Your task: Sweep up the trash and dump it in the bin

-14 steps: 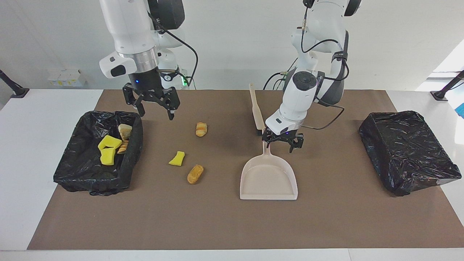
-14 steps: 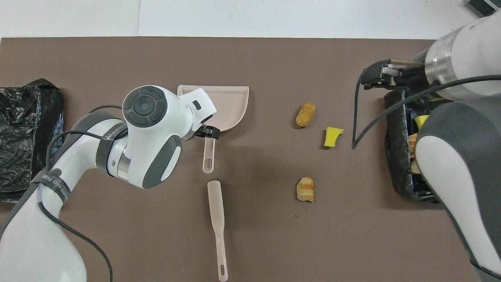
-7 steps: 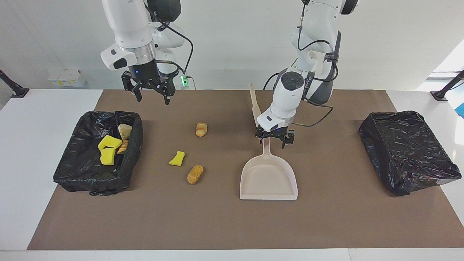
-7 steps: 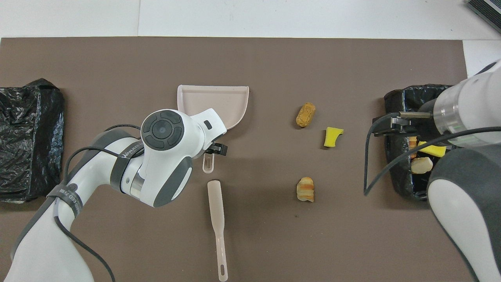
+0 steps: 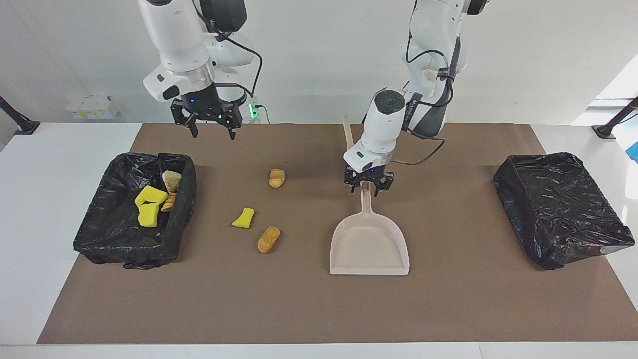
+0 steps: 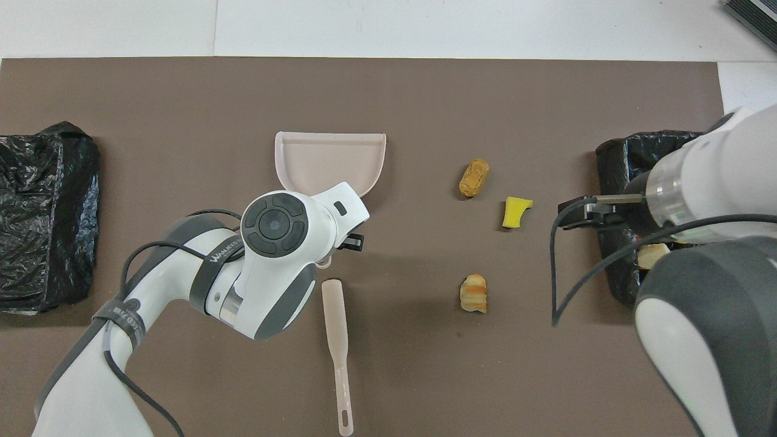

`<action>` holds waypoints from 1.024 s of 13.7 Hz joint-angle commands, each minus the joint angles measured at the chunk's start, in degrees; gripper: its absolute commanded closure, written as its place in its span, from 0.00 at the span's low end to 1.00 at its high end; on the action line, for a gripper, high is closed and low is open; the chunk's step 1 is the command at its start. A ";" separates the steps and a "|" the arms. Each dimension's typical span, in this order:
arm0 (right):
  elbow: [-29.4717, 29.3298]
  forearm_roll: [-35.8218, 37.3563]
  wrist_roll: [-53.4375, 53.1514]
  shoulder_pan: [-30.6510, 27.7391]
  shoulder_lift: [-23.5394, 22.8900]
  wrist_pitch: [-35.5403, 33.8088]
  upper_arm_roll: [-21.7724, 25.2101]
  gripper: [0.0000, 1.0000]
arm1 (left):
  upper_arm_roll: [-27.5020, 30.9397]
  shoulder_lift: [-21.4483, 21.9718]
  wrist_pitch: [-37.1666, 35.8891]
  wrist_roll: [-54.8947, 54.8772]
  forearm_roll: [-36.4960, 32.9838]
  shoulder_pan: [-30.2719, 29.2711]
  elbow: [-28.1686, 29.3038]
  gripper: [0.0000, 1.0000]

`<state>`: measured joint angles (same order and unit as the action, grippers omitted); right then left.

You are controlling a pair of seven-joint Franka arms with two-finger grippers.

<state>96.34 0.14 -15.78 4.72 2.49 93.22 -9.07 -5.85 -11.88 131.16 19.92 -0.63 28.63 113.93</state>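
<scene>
Two glossy white arms with dark grey joint covers, black cables looping alongside, each ending in a black gripper under a silver wrist ring.

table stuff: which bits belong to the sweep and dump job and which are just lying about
Job:
- dustpan, left gripper at its handle
- brush
- right gripper, moving, empty
- three loose scraps: yellow sponge chunk, two bread pieces
- bin with scraps

Lying about:
- second black-lined bin
</scene>
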 commanded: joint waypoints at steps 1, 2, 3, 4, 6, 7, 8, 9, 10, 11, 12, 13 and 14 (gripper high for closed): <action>2.18 -1.28 -5.89 5.63 1.29 0.64 -0.07 0.00 | 0.93 0.81 2.17 0.82 -0.68 0.73 1.99 0.26; 2.36 -1.28 -8.88 8.09 1.03 0.82 -0.16 0.00 | 0.93 0.81 2.09 0.82 -0.68 0.64 1.99 0.30; 3.49 -1.28 -10.13 10.03 1.03 1.00 -0.16 0.00 | 1.02 0.81 2.09 0.82 -0.68 0.55 1.99 0.31; 5.24 -1.55 -10.32 11.36 1.46 1.95 -0.16 0.00 | 1.02 0.81 1.82 0.82 -0.68 0.38 1.99 0.31; 9.45 -4.52 -10.32 12.86 2.95 5.72 -0.25 0.00 | 1.02 0.81 1.56 0.82 -0.68 -0.58 1.99 0.31; 10.17 -4.80 -10.32 13.99 2.87 7.22 -0.34 0.00 | 1.02 0.81 1.56 0.99 -0.68 -0.59 2.17 0.31; 10.18 -5.15 -10.84 15.75 2.26 8.37 -0.34 0.00 | 1.02 0.81 1.64 1.17 -0.68 -0.50 2.34 0.32; 10.27 -5.41 -12.41 18.37 1.47 8.90 -0.34 0.00 | 1.02 0.98 1.91 2.04 -0.68 -0.41 2.69 0.36; 11.57 -5.42 -15.04 21.53 1.20 9.17 -0.34 0.00 | 0.93 0.98 2.00 3.10 -0.68 -0.41 2.70 0.41; 13.50 -5.42 -17.68 24.09 1.29 10.30 -0.34 0.00 | 0.93 0.98 1.91 3.11 -0.68 -0.33 2.78 0.47; 15.96 -5.42 -18.92 26.20 1.38 12.40 -0.34 0.00 | 0.93 1.07 1.82 3.11 -0.68 -0.24 2.87 0.54; 17.72 -5.85 -19.20 27.35 1.55 15.21 -0.42 0.00 | 0.93 1.24 1.82 3.28 -0.68 -0.15 3.31 0.61; 18.17 -6.99 -19.81 28.41 1.38 16.45 -0.42 0.00 | 0.93 1.42 1.73 3.63 -0.68 0.02 3.66 0.66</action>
<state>111.17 -4.49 -34.93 32.30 2.68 106.31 -9.75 -5.02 -11.94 131.80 22.17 -0.63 28.31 115.27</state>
